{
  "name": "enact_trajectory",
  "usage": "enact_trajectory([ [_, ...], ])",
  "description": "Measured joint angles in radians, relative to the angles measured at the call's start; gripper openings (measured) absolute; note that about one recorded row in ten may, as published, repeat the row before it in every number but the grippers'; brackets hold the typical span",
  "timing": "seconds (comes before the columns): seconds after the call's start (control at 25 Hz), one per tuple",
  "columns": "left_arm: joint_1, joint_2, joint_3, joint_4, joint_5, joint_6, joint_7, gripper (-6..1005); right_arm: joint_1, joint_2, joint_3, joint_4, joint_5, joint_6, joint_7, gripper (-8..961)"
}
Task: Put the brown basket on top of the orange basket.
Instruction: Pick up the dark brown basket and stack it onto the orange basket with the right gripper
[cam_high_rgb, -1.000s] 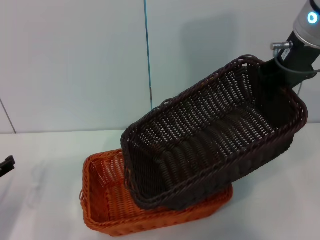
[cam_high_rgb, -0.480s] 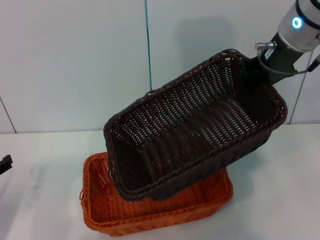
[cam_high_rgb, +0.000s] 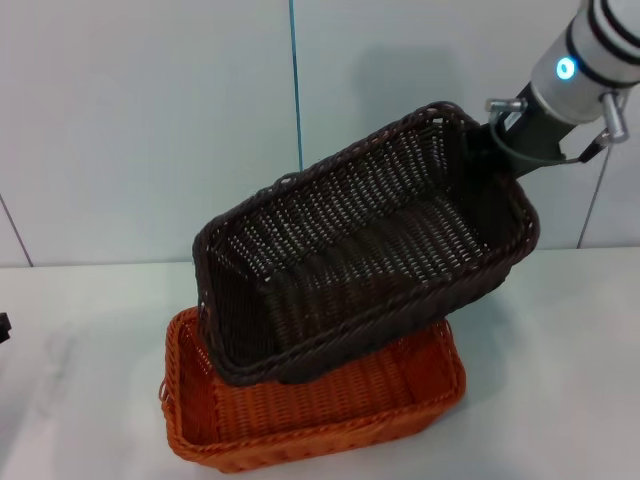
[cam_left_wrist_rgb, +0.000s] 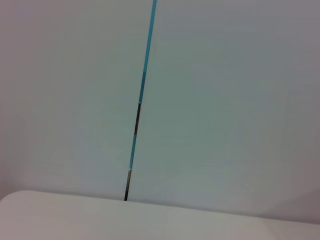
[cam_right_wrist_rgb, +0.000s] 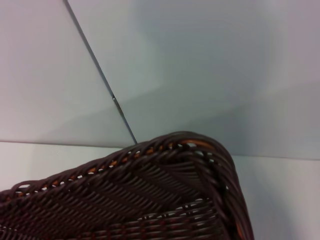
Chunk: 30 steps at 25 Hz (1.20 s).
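Observation:
The brown basket (cam_high_rgb: 360, 260) hangs tilted in the air, its low left end over the orange basket (cam_high_rgb: 330, 420) and close to that basket's left rim. The orange basket sits on the white table at the front centre. My right gripper (cam_high_rgb: 488, 150) grips the brown basket's raised right end at the rim; its fingers are mostly hidden behind the weave. The right wrist view shows the brown basket's rim and corner (cam_right_wrist_rgb: 150, 190) close up. Only a dark sliver of my left gripper (cam_high_rgb: 2, 327) shows at the head view's left edge.
The white table (cam_high_rgb: 560, 400) lies around the baskets. A pale wall with a thin blue vertical seam (cam_high_rgb: 296, 90) stands right behind. The left wrist view shows only that wall seam (cam_left_wrist_rgb: 140, 100) and the table's edge (cam_left_wrist_rgb: 100, 215).
My right gripper has carried the brown basket to the left, so it now covers more of the orange basket. The orange basket has not moved.

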Motion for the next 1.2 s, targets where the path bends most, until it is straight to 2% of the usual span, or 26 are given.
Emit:
enact_trajectory([
  [0.08, -0.001, 0.004, 0.000, 0.006, 0.000, -0.002, 0.000, 935, -0.003, 0.026, 0.009, 0.007, -0.024, -0.013, 0.001, 132],
  [0.2, -0.002, 0.008, 0.000, 0.012, -0.001, -0.006, 0.000, 935, -0.010, 0.053, 0.014, 0.009, -0.045, -0.031, 0.001, 132],
  [0.52, -0.005, 0.029, 0.031, 0.019, -0.001, -0.008, -0.009, 935, -0.051, 0.116, 0.019, 0.010, -0.069, -0.089, 0.001, 132],
  [0.92, 0.001, 0.046, 0.068, 0.024, -0.019, -0.010, -0.012, 935, -0.053, 0.197, 0.017, 0.019, -0.172, -0.131, 0.002, 131],
  [1.16, -0.004, 0.055, 0.074, 0.036, -0.020, -0.010, -0.012, 935, -0.065, 0.229, 0.015, 0.015, -0.192, -0.168, 0.003, 131],
  [1.2, -0.007, 0.057, 0.075, 0.039, -0.020, -0.010, -0.012, 935, -0.065, 0.229, 0.015, 0.015, -0.192, -0.168, 0.003, 132],
])
